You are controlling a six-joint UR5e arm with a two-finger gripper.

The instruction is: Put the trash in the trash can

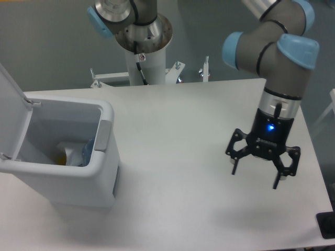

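End effector [258, 171]: hanging above the worktop [183, 136], well to the right of the trash can [68, 178]; fingers spread wide, pointing down, nothing between them; blue light lit on the body.
Trash can: at the left end of the worktop; lid [10, 110] swung up and back, mouth open.
Trash [78, 152]: low inside the trash can, against its right wall; pale crumpled material with a bluish part and a yellowish patch; too small and shaded to separate bottle from sheet.
Arm base [144, 39]: behind the worktop, up and to the right of the trash can.
Progress: judged finished or nearly so; contents in the trash can, nothing loose visible outside it.
Left: perhaps shutting the lid, if wanted.
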